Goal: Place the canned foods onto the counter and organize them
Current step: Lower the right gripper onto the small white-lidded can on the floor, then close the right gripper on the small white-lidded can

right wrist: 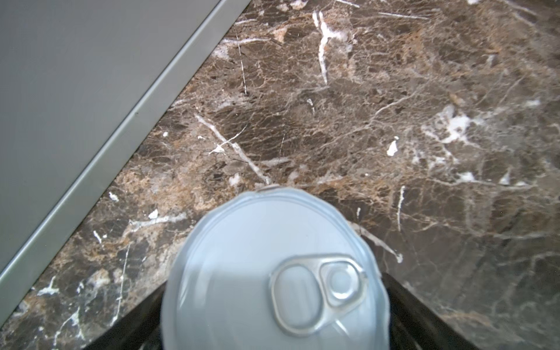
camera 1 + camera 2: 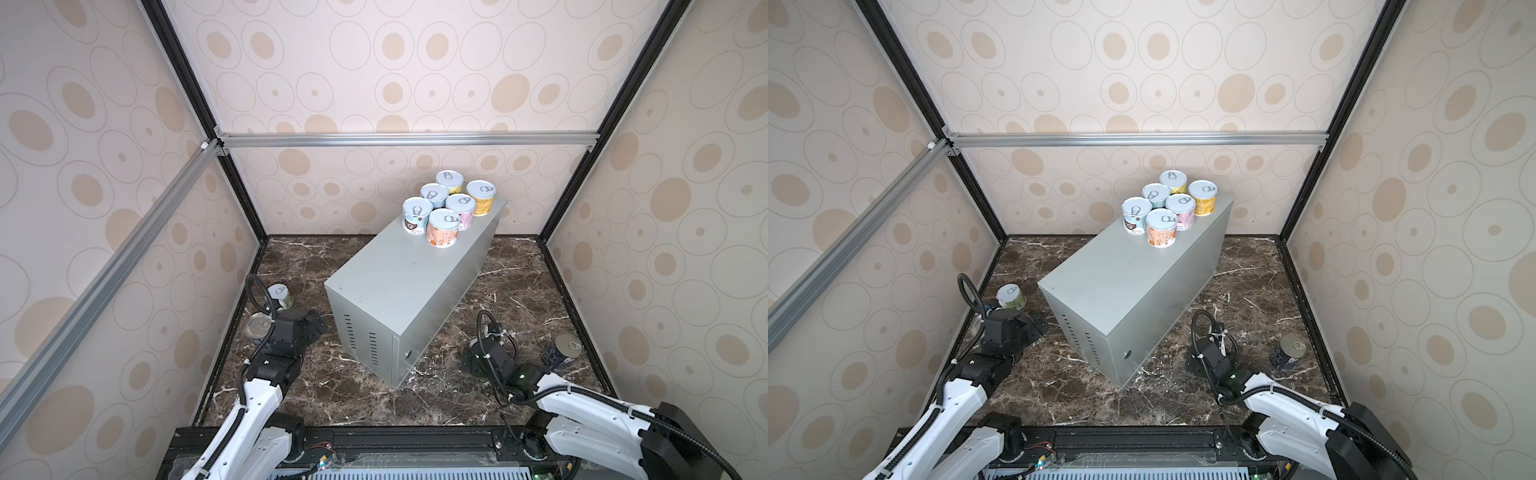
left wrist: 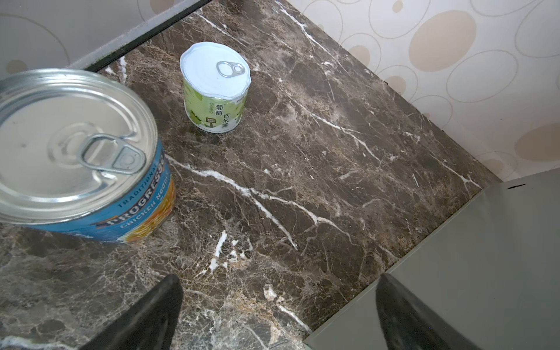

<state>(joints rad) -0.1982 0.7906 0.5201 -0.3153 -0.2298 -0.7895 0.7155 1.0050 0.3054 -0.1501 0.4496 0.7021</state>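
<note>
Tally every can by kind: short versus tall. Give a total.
Short cans: 8 (six on the counter, green can, one between the jaws of the right gripper)
Tall cans: 2 (Progresso can, navy can)
Total: 10

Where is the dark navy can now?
In both top views the dark navy can stands on the marble at the right, beside the right arm.

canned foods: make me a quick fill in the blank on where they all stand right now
1. ___ short pastel-label cans stand grouped on the large grey sheet-metal box.
2. The tall blue Progresso can stands on the dark brown marble surface near a short can with a ___ label.
3. The tall dark navy can stands on the marble on the ___ arm's side.
4. The open left end effector holds ___.
Missing words: six; green; right; nothing.
</note>
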